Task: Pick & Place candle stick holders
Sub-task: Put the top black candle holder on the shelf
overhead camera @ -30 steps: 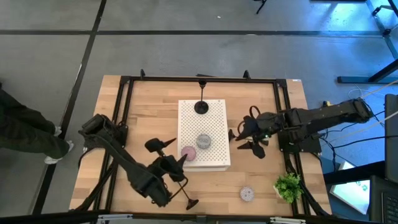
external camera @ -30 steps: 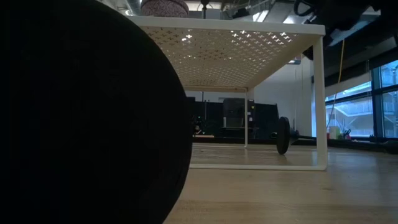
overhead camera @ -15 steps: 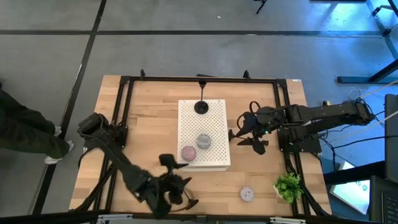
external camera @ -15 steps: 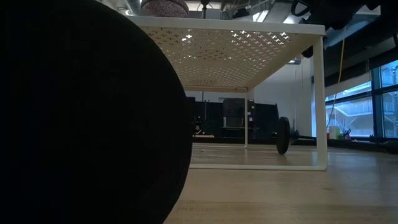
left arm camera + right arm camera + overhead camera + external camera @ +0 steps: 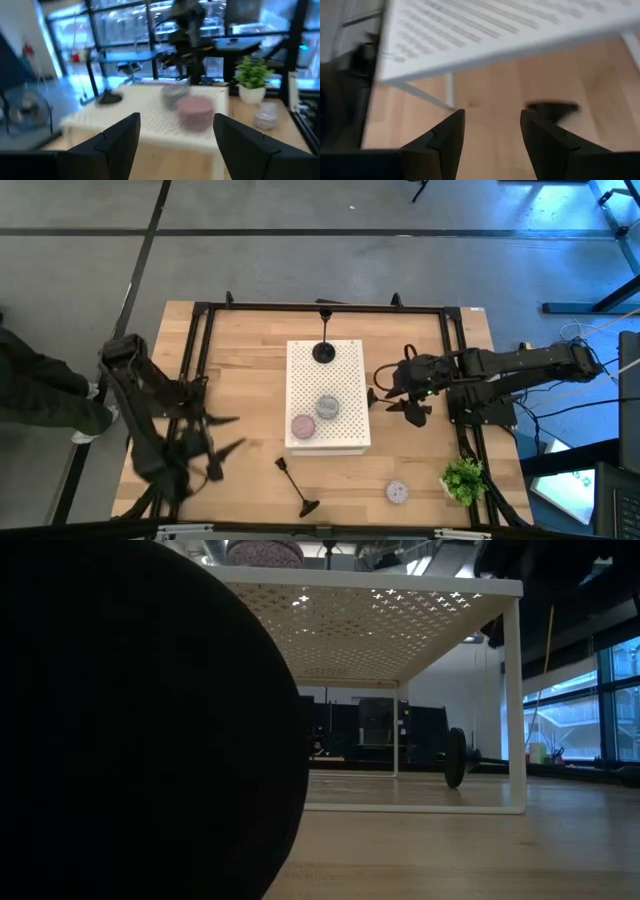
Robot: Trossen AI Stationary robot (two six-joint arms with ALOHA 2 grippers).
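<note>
One black candle stick holder (image 5: 297,488) lies on its side on the table near the front edge. Another (image 5: 324,352) stands upright on the white perforated board (image 5: 345,375), next to a grey puck (image 5: 328,407) and a pink puck (image 5: 303,425). A lavender puck (image 5: 398,492) rests on the table at the front right. My left gripper (image 5: 238,432) hangs open and empty left of the board (image 5: 150,117). My right gripper (image 5: 392,402) is open at the board's right side, with a black round thing (image 5: 552,107) on the table ahead of its fingers.
A small green plant (image 5: 463,478) stands at the front right corner. A black frame (image 5: 200,330) runs around the tabletop. A large dark round shape (image 5: 140,730) fills the left of the low view. Bare wood lies between the board and the left arm.
My left arm has swung away from the lying black holder toward the table's left edge, turning as it went. The holder stays on its side near the front edge.
</note>
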